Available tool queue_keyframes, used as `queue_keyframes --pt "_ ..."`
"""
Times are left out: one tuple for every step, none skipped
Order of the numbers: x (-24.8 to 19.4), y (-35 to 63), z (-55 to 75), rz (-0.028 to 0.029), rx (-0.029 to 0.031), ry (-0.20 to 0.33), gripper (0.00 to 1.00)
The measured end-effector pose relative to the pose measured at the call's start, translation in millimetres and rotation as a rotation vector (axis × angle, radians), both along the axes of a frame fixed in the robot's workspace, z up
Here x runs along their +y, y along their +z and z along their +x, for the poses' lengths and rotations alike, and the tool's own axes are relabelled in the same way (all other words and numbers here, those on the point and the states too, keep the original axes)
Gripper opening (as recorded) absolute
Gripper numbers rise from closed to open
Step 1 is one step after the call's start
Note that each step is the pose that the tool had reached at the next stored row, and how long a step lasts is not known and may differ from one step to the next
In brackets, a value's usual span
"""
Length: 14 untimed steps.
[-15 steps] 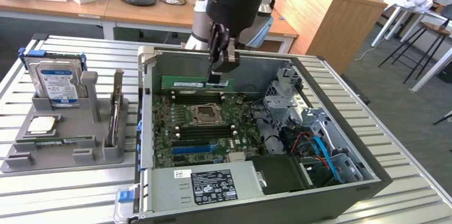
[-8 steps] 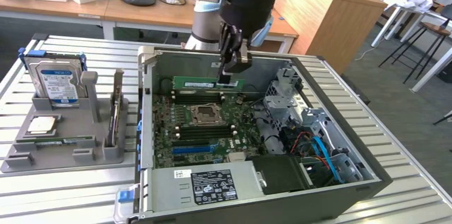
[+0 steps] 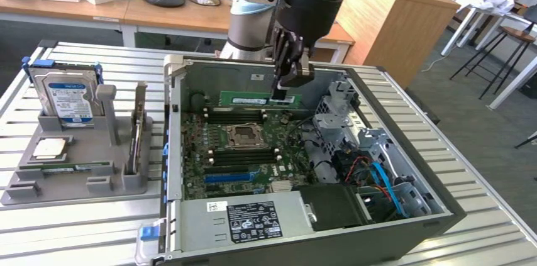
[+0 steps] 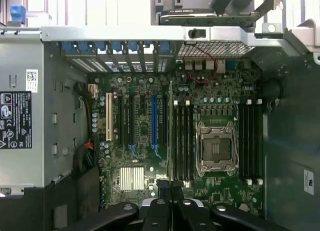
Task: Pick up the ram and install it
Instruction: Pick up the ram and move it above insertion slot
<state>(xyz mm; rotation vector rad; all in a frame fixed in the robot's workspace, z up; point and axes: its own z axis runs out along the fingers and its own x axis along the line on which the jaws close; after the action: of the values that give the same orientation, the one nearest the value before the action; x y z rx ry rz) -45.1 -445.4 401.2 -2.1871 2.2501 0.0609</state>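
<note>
- Well off to the exterior view's left of the CPU socket [image 3: 243, 134], outside the computer case [image 3: 470, 216], the grey holder [image 3: 75, 181] carries the hard drive [image 3: 69, 97] and the upright expansion card [image 3: 138, 121]. Neither belongs to this step, so leave them be.
- The ram [image 3: 256, 99] is in the air inside the case. It hangs level, long edge down, above the slot bank [image 3: 243, 115] on the power supply's side of the CPU socket.
- The gripper [image 3: 283, 93] has its jaws pressed together on the stick's end towards the exterior view's right. With the grip that far off centre, I judge a hard push could tip the free end, so watch that both ends go down together.
- In the wrist view you see the ram [image 4: 171, 131] edge-on as a thin line running away from the gripper [image 4: 170, 187]. It sits by the outer edge of the slot bank [image 4: 182, 141], on the side away from the CPU socket [image 4: 216, 147].
- Hold that line parallel to the slots and directly over one of them. I cannot tell which slot it is over, nor whether the latches at its ends are open.
- Descend straight and slowly; the stick is thin and will likely bind or flex if it enters skewed.
- To the exterior view's right of the CPU socket lie loose cables [image 3: 373, 168], so keep the arm clear of them.
</note>
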Motion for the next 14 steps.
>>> queue_keyframes --pt "0.0 0.0 0.8 0.0 0.0 0.0 0.12" --pt "0.0 0.0 0.8 0.0 0.0 0.0 0.12" --pt "0.0 0.0 0.9 0.0001 -0.0001 0.0 0.12" --pt "0.1 0.0 0.9 0.0 0.0 0.0 0.12" --pt "0.0 0.0 0.9 0.0 0.0 0.0 0.12" --pt "0.2 0.0 0.9 0.0 0.0 0.0 0.12" --pt "1.0 -0.1 0.9 0.0001 -0.0001 0.0 0.12" --pt "2.3 -0.1 0.9 0.0001 -0.0001 0.0 0.12" --pt "3.9 -0.1 0.9 0.0 -0.0001 0.0 0.12" --pt "5.7 -0.1 0.9 0.0 0.0 0.0 0.12" --pt "7.6 -0.1 0.9 -0.0001 0.0 0.0 0.12" --pt "9.5 -0.1 0.9 -0.0001 0.0 0.0 0.12" --pt "11.5 -0.2 0.9 0.0 0.0 0.0 0.12" --pt "13.6 -0.3 0.9 0.0001 -0.0001 0.0 0.12"
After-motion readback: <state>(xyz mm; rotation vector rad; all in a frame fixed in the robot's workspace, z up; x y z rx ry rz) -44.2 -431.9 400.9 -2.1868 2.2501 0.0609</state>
